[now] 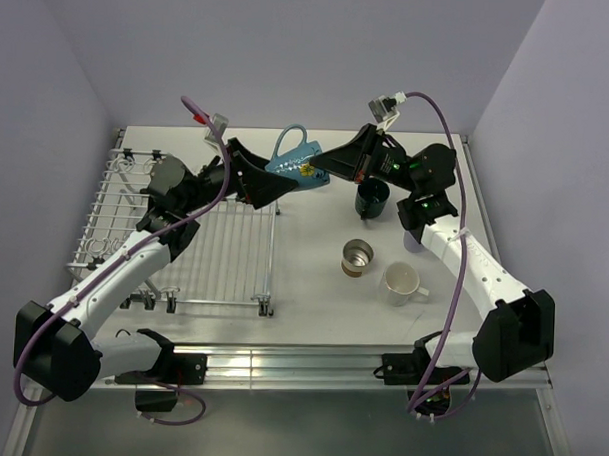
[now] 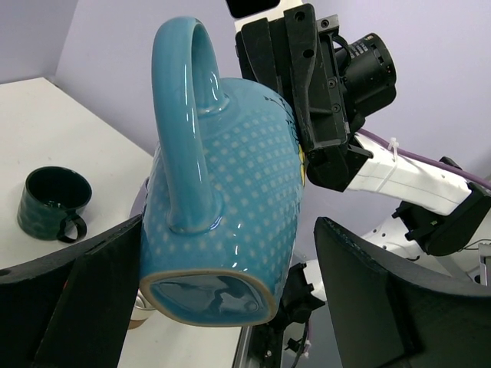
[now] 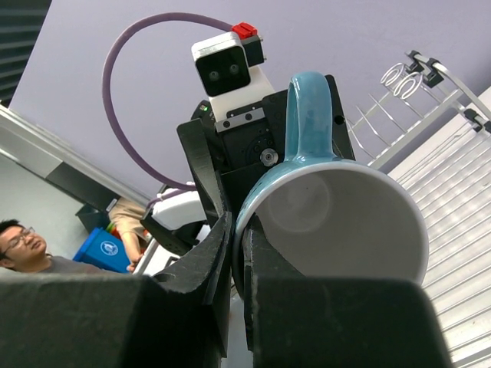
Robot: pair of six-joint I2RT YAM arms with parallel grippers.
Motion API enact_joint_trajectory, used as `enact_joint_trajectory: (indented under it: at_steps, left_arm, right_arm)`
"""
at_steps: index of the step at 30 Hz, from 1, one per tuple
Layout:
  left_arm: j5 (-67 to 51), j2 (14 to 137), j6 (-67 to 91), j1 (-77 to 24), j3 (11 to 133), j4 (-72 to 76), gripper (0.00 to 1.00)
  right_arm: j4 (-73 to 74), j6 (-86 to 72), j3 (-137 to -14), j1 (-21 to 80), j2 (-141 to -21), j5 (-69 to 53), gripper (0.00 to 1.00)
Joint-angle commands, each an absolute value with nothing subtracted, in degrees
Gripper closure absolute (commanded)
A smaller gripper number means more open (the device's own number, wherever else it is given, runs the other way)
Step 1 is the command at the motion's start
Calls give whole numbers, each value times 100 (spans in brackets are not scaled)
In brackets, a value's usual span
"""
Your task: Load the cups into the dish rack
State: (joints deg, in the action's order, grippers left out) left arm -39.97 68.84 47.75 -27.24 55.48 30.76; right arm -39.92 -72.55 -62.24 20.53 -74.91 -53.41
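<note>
The light blue mug (image 1: 295,164) hangs in the air above the table, right of the dish rack (image 1: 103,213). My right gripper (image 1: 323,170) is shut on its rim, one finger inside and one outside (image 3: 239,253). My left gripper (image 1: 270,183) is open, its jaws on either side of the mug's base (image 2: 230,307); the right jaw stands clear of the mug (image 2: 230,207). The dark teal mug (image 1: 373,198), brown metal-lined cup (image 1: 358,257) and white mug (image 1: 404,284) stand on the table. The lavender cup (image 1: 414,238) is partly hidden under my right arm. The glass tumbler is out of view.
The rack's wire grid (image 3: 453,176) shows behind the mug in the right wrist view. The dark teal mug (image 2: 52,203) stands below in the left wrist view. Purple walls close in the table at back and sides.
</note>
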Motion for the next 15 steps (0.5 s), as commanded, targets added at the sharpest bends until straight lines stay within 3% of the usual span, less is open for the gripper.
enact_joint_trajectory:
  at_steps: [1, 5, 8, 11, 12, 14, 15]
  left_arm:
    - [-3920, 6759, 4825, -2751, 5537, 3621, 7]
    - [-3920, 6794, 4895, -2742, 5493, 3761, 10]
    - [-3929, 6829, 4922, -2742, 5484, 3797, 17]
    - [-3999, 6864, 5001, -2751, 5484, 3911, 38]
    - [-4025, 6882, 5010, -2742, 5502, 3920, 57]
    - [-4052, 6908, 5027, -2742, 5528, 3920, 71]
    - [-4060, 6917, 5036, -2751, 5546, 3929, 84]
  right_arm:
    - [-4465, -7286, -6240, 2136, -7479, -5282, 100]
    - [-4333, -7172, -6258, 2180, -7471, -5256, 100]
    - [-4324, -7172, -6249, 2188, -7497, -5265, 100]
    - [-4263, -7111, -6249, 2206, -7506, -5256, 100]
    - [-4219, -7093, -6240, 2206, -7506, -5247, 100]
    - [-4201, -7066, -6240, 2215, -7523, -5238, 100]
    - [-4201, -7066, -6240, 2224, -7523, -5238, 100]
